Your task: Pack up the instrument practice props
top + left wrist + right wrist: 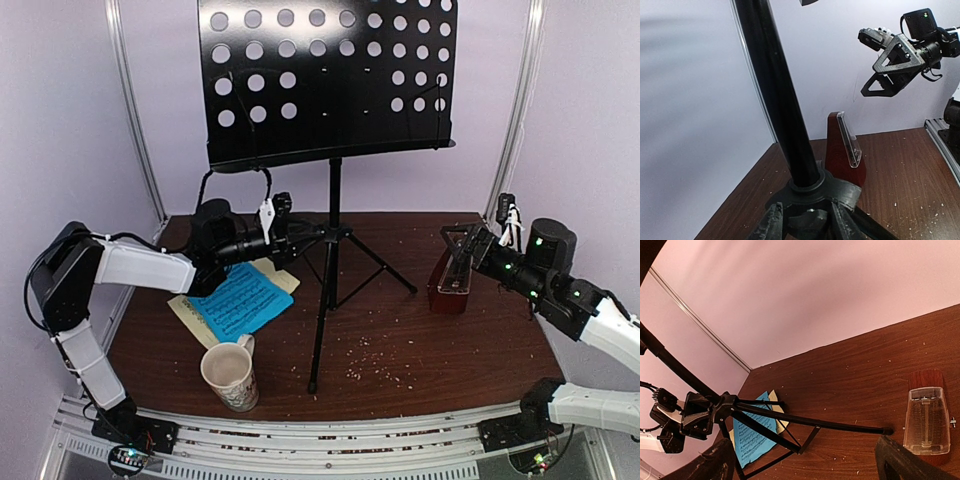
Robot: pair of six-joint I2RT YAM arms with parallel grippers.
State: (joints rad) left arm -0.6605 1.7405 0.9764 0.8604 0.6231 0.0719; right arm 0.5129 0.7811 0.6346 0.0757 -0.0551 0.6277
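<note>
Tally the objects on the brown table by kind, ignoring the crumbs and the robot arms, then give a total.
Music stand: 1
Music sheets: 2 (blue sheet, pale yellow sheet)
Metronome: 1
Mug: 1
Total: 5

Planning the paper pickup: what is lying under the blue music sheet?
Pale yellow paper lies under the blue sheet, its edges showing at the near left and far right. The blue sheet covers the rest, so whether more pages are stacked there cannot be told.
</note>
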